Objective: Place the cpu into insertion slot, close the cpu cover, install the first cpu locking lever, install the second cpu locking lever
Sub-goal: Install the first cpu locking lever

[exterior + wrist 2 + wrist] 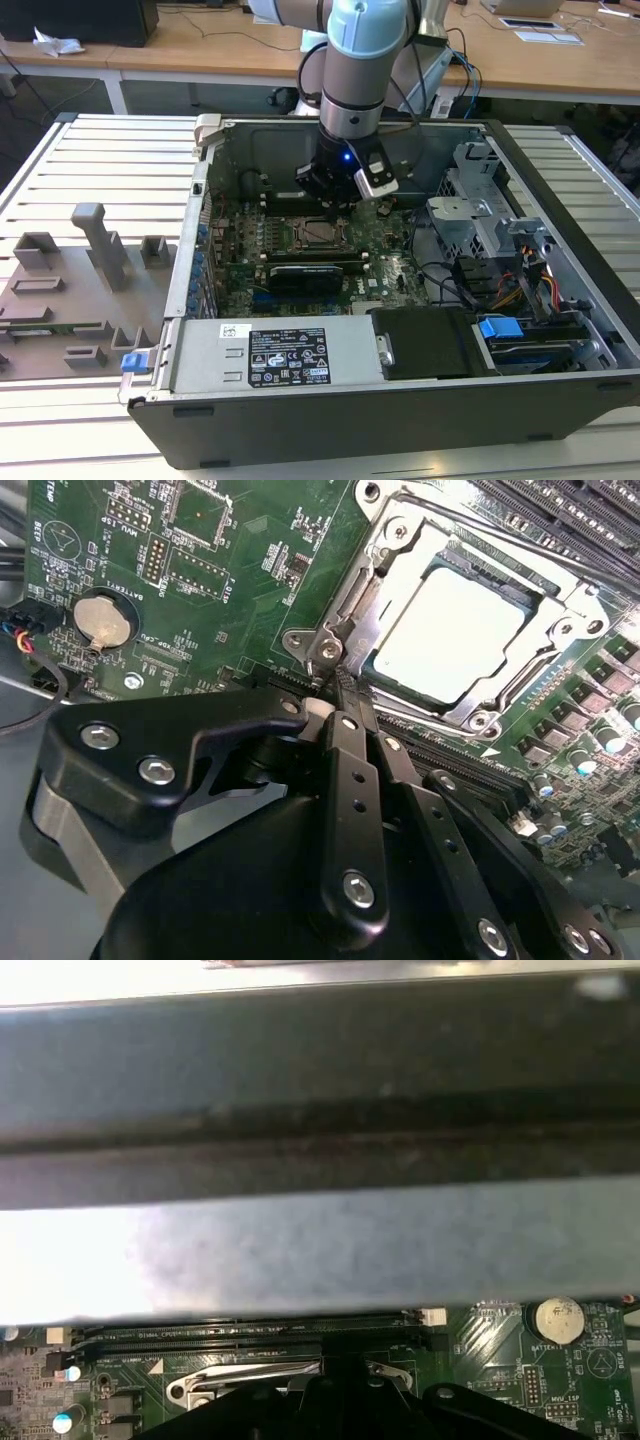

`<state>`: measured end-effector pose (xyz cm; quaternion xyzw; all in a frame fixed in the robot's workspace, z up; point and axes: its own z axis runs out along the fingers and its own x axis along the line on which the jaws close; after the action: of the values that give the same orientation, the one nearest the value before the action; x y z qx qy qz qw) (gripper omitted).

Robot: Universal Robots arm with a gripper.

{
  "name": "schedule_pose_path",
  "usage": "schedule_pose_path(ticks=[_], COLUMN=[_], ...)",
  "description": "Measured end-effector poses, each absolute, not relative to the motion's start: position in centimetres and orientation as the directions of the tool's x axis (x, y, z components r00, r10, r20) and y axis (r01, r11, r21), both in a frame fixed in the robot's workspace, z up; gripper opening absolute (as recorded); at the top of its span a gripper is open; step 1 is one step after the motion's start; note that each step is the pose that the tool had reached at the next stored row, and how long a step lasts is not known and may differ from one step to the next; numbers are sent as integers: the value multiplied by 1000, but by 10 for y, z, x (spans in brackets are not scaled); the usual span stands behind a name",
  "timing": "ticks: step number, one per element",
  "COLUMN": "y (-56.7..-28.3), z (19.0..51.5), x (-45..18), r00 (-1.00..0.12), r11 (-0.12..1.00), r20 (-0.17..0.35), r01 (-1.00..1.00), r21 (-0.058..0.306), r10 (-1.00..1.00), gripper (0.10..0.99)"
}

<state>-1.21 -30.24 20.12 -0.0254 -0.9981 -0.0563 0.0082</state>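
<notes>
Cpu (pixel 462 638) seated in insertion slot (pixel 372 670), cpu cover (pixel 560 610) down over it. Gripper (pixel 343 688) fingers pinched together, empty, at socket corner; black memory slots (pixel 250 1338) alongside.

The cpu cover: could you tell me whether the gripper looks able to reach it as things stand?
Probably yes: the gripper sits at the corner of the cpu cover, which lies closed over the cpu, with nothing between them.
</notes>
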Motion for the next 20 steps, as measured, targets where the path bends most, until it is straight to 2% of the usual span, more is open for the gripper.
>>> schedule_pose_path(ticks=[15,17,20], y=[-303,-303,-305], z=[202,212,214], x=[-18,-18,-19], r00=[-999,-999,-999], r11=[991,992,995], r20=[19,18,16], r01=[45,43,35], r21=[124,121,93], r10=[43,41,34], gripper=[106,106,106])
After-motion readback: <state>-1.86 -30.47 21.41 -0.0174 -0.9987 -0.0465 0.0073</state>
